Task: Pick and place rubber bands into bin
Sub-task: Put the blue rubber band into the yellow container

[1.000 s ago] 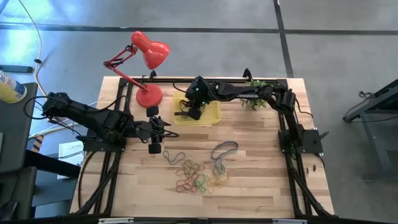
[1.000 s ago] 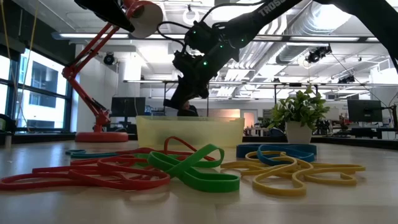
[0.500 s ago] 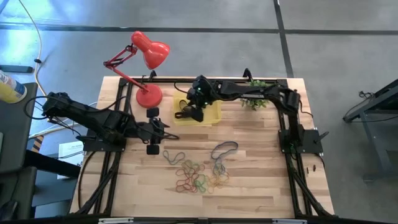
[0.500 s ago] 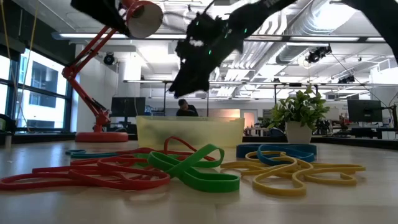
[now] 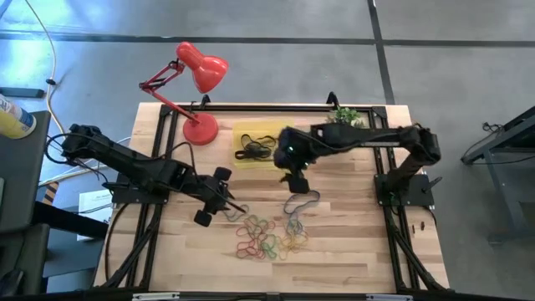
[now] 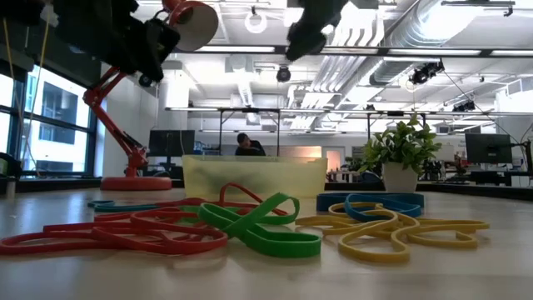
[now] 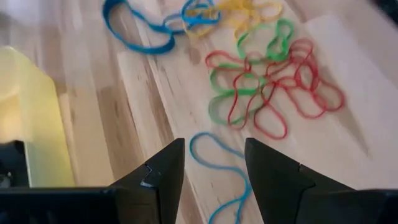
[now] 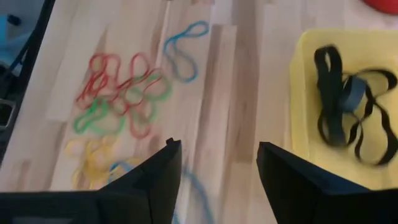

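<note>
Coloured rubber bands (image 5: 266,238) lie in a loose pile near the table's front, also in the low view (image 6: 250,225). A blue band (image 7: 217,168) lies flat just under my left gripper (image 7: 214,146), which hovers open above it (image 5: 227,201). The yellow bin (image 5: 284,134) stands at the table's far middle with black bands (image 8: 348,112) inside. My right gripper (image 8: 217,149) hangs open and empty above the table (image 5: 298,184), between the bin and the pile.
A red desk lamp (image 5: 201,84) stands at the far left beside the bin, and a small potted plant (image 5: 343,117) stands at the far right. A larger blue and dark band (image 5: 301,201) lies right of the pile. Bare wood lies along the near edge.
My right gripper has risen out of the bin and swung toward the table's near right, over the boards beside the pile; the black bands stay in the bin. My left gripper has sunk and tipped down toward the blue band, rolling at the wrist.
</note>
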Action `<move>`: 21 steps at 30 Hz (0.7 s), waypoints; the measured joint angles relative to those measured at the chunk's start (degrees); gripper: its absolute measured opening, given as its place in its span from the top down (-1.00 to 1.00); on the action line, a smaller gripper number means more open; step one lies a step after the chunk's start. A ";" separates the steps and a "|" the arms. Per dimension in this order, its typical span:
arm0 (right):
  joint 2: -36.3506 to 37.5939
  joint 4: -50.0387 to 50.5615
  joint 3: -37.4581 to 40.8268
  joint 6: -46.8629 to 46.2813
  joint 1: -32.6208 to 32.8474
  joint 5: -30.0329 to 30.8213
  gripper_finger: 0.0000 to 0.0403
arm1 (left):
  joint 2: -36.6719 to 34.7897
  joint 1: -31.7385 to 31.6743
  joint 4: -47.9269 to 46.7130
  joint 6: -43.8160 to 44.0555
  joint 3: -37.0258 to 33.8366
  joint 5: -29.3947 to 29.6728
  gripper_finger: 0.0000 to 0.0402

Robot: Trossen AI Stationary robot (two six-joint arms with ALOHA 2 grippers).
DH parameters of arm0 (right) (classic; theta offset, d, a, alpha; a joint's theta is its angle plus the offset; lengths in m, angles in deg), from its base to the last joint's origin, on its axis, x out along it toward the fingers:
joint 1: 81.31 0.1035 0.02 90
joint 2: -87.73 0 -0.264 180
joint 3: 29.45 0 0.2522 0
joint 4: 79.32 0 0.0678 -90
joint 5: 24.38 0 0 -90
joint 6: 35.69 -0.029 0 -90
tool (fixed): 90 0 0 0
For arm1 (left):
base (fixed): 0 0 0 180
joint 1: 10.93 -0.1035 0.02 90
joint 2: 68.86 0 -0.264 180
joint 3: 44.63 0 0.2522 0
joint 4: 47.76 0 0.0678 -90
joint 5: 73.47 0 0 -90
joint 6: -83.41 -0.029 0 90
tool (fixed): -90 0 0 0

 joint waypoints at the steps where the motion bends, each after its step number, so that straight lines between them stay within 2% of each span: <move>1: 0.91 0.98 0.00 -1.24 1.19 1.29 0.05 | 0.68 0.01 -0.25 -0.56 -0.07 0.03 0.22; 8: 5.26 11.28 0.00 -13.59 9.59 13.76 0.15 | 7.03 -1.45 0.22 0.96 -0.15 -1.63 0.22; 15: 7.35 19.76 0.00 -27.08 18.89 23.42 0.22 | 13.55 -4.15 15.86 -1.33 0.96 -1.29 0.22; 21: 8.09 23.23 0.00 -38.90 25.53 29.19 0.25 | 18.45 -9.47 16.66 -2.03 6.94 -3.27 0.22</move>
